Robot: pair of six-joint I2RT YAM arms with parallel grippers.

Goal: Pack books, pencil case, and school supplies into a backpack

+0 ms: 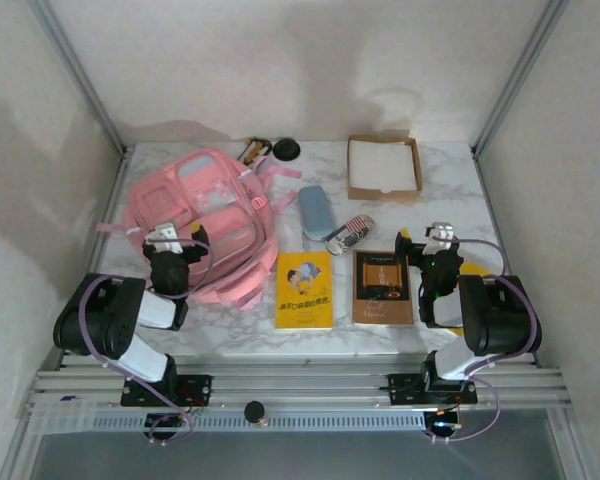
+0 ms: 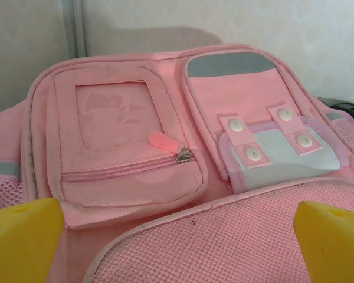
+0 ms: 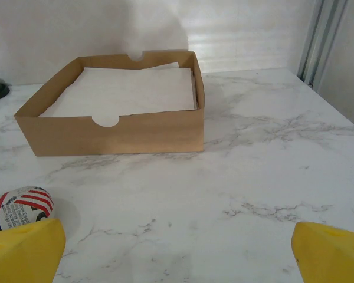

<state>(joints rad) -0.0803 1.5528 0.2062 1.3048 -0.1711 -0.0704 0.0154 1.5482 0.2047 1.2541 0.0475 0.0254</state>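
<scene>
The pink backpack (image 1: 205,215) lies flat at the left of the table, front pockets up. My left gripper (image 1: 168,238) hovers open over its near edge. In the left wrist view its yellow fingertips (image 2: 20,242) stand wide apart above the backpack's mesh pocket (image 2: 224,242), holding nothing. A yellow book (image 1: 305,290) and a dark brown book (image 1: 383,287) lie side by side near the front middle. Behind them are a pale blue pencil case (image 1: 316,212) and a striped pouch (image 1: 350,234). My right gripper (image 1: 427,238) is open just right of the brown book, above bare marble (image 3: 177,253).
A shallow cardboard tray (image 1: 384,167) with white lining stands at the back right; in the right wrist view the tray (image 3: 112,132) is ahead and the striped pouch (image 3: 20,206) at lower left. A black round thing (image 1: 286,149) and small items (image 1: 255,150) lie behind the backpack.
</scene>
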